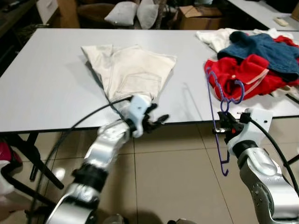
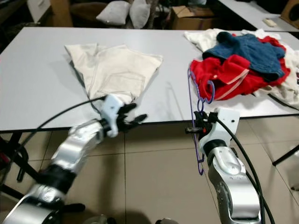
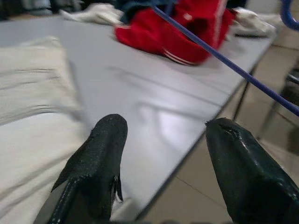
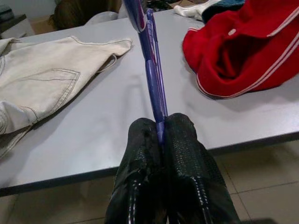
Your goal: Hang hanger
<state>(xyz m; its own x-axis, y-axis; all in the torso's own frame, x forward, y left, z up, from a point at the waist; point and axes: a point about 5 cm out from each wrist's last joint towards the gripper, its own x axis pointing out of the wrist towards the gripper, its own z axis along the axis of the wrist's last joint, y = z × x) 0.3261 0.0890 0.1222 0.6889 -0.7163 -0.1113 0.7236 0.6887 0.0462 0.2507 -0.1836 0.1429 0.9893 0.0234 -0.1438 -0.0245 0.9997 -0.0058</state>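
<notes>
A thin purple hanger (image 1: 214, 116) stands upright in front of the table's front edge, its hook (image 1: 236, 91) near the red clothes. My right gripper (image 1: 223, 125) is shut on the hanger's wire (image 4: 152, 56) partway down. A pair of cream trousers (image 1: 133, 70) lies flat on the white table (image 1: 51, 84). My left gripper (image 1: 159, 120) is open at the table's front edge, just by the trousers' near end. Nothing is between its fingers (image 3: 105, 140).
A pile of red, blue and white clothes (image 1: 254, 60) lies on the table's right side. Cushions (image 1: 133, 13) and a cardboard box (image 1: 198, 17) stand behind the table. Black metal legs (image 1: 32, 158) are at the left. Tiled floor (image 1: 173, 177) lies below my arms.
</notes>
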